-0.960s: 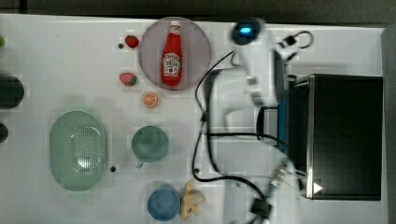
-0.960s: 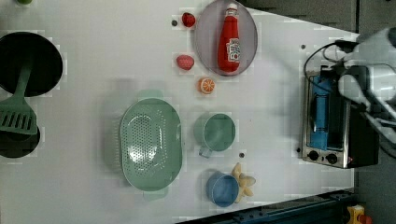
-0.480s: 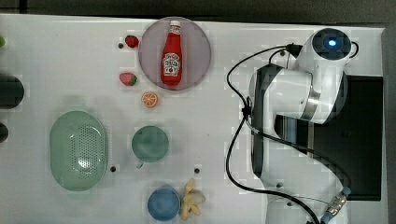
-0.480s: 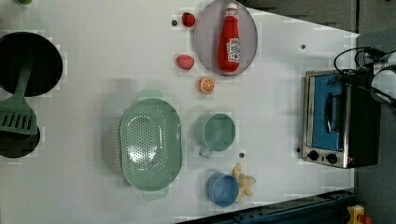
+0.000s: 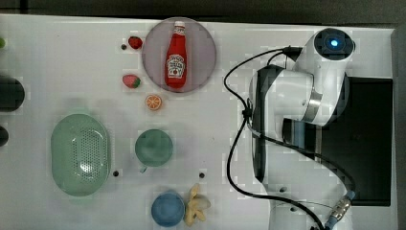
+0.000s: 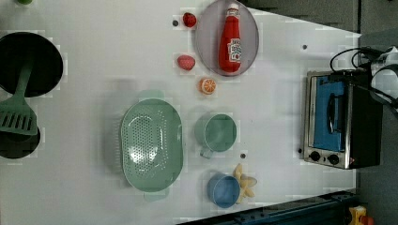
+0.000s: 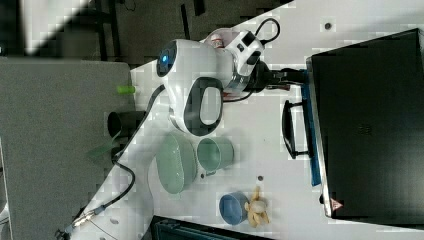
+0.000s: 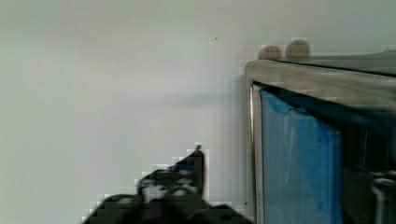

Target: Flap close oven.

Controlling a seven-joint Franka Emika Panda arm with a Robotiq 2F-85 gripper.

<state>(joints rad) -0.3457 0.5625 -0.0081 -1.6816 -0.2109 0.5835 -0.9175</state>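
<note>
Nearby, mug (image 6: 217,132), colander (image 6: 151,144) — clear of oven (image 6: 340,119)

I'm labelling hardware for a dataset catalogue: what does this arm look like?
The arm has glossy white rounded shells with black inset panels and a silver ring at one joint. A round cap on the top joint carries a glowing blue light. Black cables loop along it, ending at a metal connector near the base.
</note>
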